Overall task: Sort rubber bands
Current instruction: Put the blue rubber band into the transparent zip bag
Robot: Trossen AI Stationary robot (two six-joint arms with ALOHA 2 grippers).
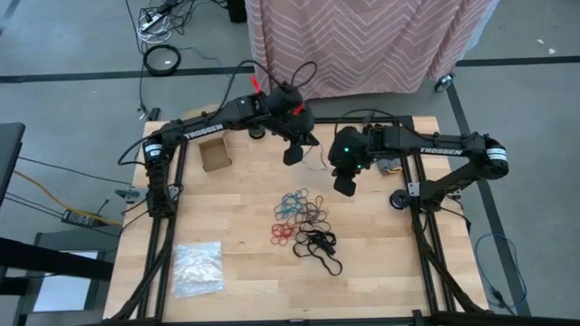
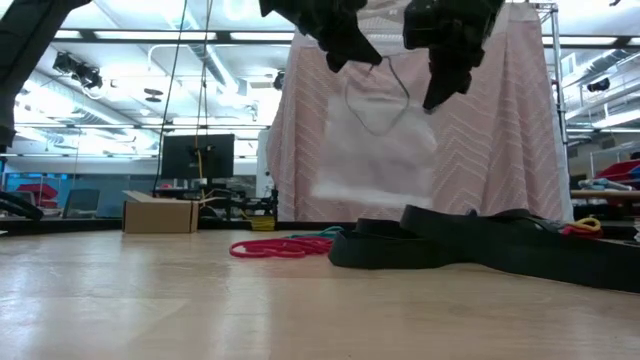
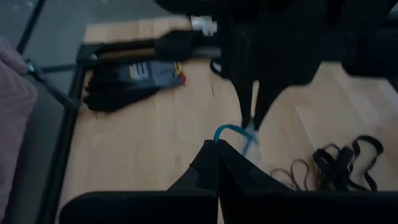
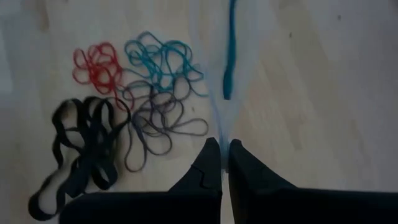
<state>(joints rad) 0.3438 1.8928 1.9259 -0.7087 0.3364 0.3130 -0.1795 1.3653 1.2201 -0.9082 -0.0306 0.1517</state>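
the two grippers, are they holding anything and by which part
The left gripper is shut on a teal rubber band and the right gripper on a clear plastic bag, pinching its top edge. The band's end seems to be inside.

My high camera looks straight down on the whole desk (image 1: 245, 208), with the pile of rubber bands (image 1: 304, 222) just below the middle. The low camera sits at desk-top height on the surface itself and faces level across it toward the pink curtain (image 2: 480, 130) in the room behind (the pile lies near the lens, black bands lowest). The left wrist camera looks down past the left pincer (image 3: 219, 163) at the desk beside the pile, catching the other arm close ahead. The right wrist camera looks almost straight down past the right pincer (image 4: 224, 163), close above the pile. All four views share that pile.
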